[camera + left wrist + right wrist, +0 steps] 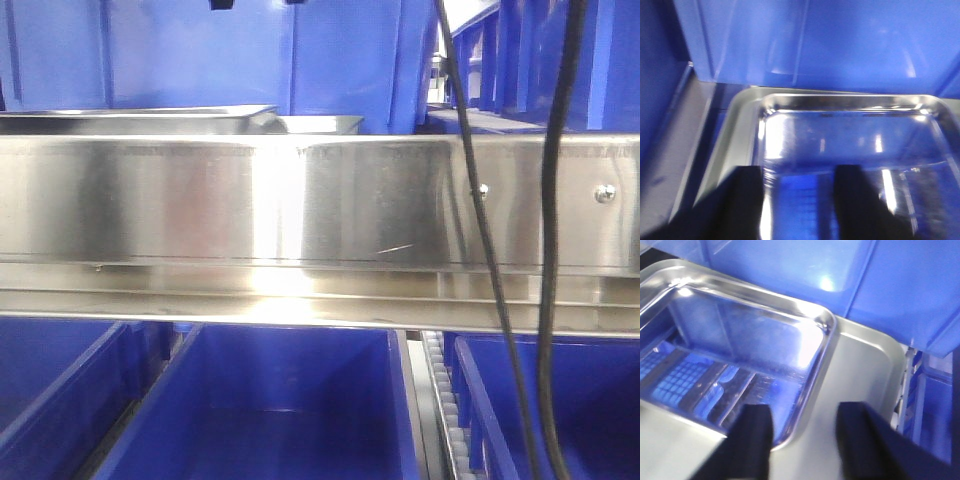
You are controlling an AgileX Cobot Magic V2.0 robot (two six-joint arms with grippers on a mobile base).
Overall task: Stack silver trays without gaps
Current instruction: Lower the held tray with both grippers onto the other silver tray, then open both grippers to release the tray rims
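Blue bins (280, 420) all round, steel rail (300, 200) in front. Behind it lie trays (765, 340): mirror-shiny, shallow, rectangular, rounded corners, thin flat rims. My left claw (800, 200) and right claw (802, 437) gape above them.

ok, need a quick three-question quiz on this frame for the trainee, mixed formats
1. True or false: the left gripper and the right gripper both have their jaws shut.
2. How many round screw heads show on the steel rail in the front view? A one, B two, C four.
3. Fill in: the bins below the rail are ___ in colour.
Key: 1 false, both stand open above the silver trays. 2 B. 3 blue.
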